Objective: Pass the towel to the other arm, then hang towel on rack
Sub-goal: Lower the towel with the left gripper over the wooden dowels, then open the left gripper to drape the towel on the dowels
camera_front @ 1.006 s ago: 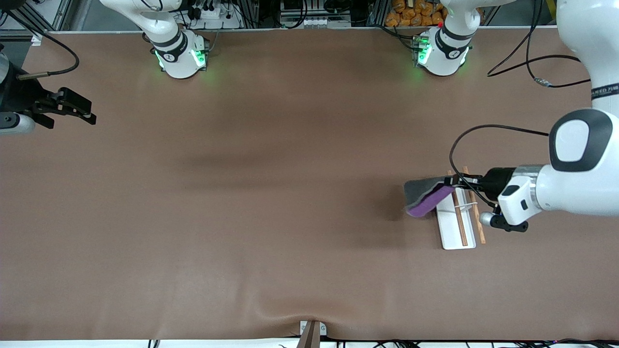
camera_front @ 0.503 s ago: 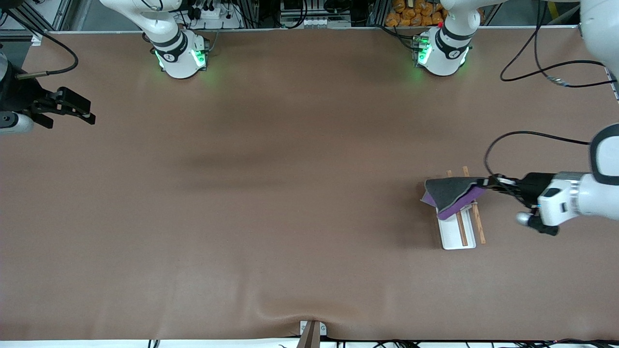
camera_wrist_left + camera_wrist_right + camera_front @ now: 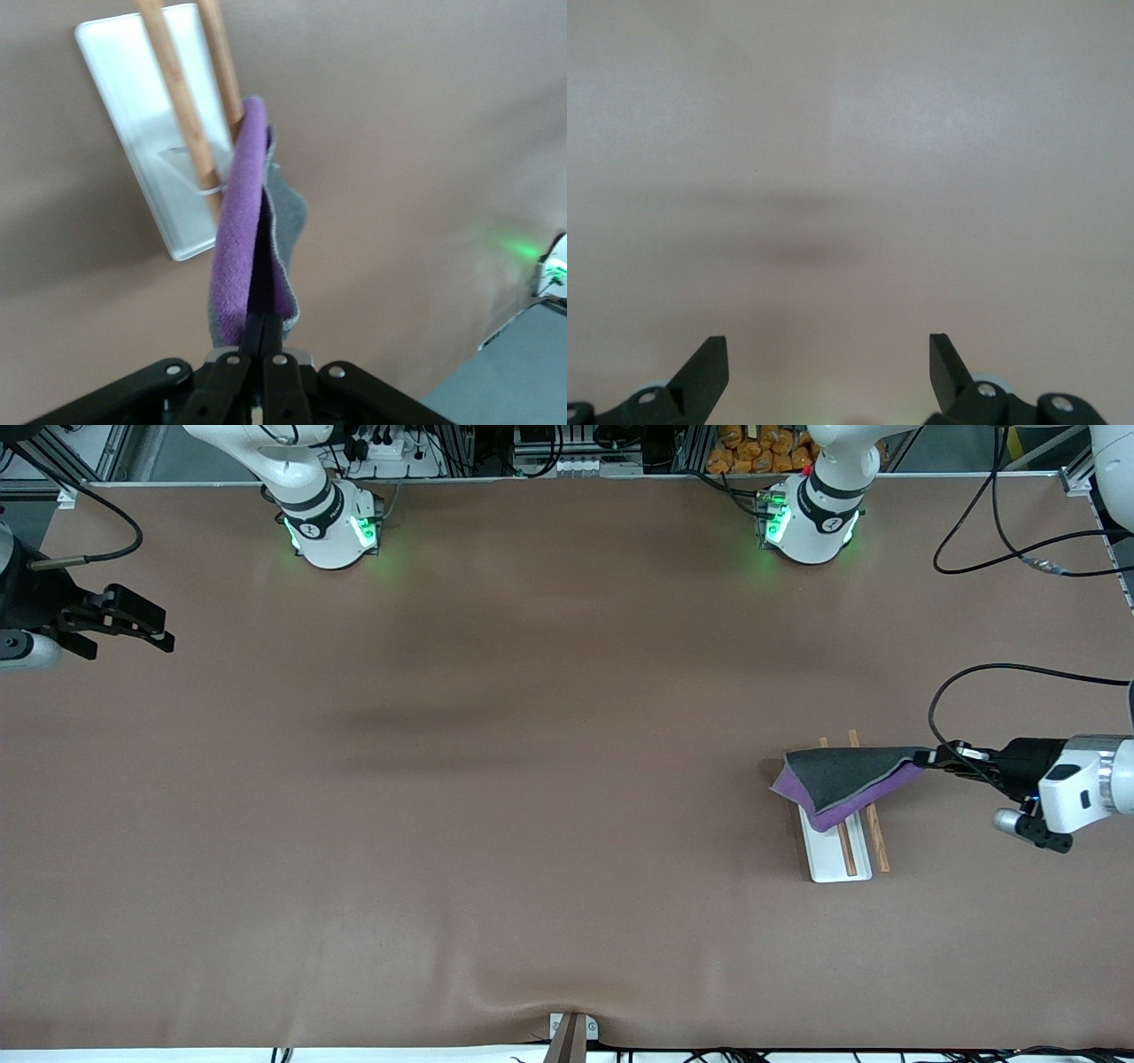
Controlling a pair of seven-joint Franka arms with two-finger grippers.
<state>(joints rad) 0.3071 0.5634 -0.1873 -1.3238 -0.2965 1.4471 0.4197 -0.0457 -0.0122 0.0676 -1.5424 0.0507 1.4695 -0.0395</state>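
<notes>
**Towel draped over rack, still pinched by left gripper**

At centre right of the front view: towel, dark grey face up with purple underside showing along its lower edge, lying across the two brown rods of the rack and covering their upper-middle parts. One corner stretched out toward the right edge of the frame, clamped in the left gripper, jaws closed tight on that corner. Same seen in the left wrist view: towel folded purple side out, running from the shut black jaws of the left gripper up to the rods over the white base of the rack.

At the upper left edge of the front view: right gripper, waiting over the brown desk, jaws spread wide and holding nothing. Right wrist view: right gripper with both black fingertips well apart above bare desk.
</notes>
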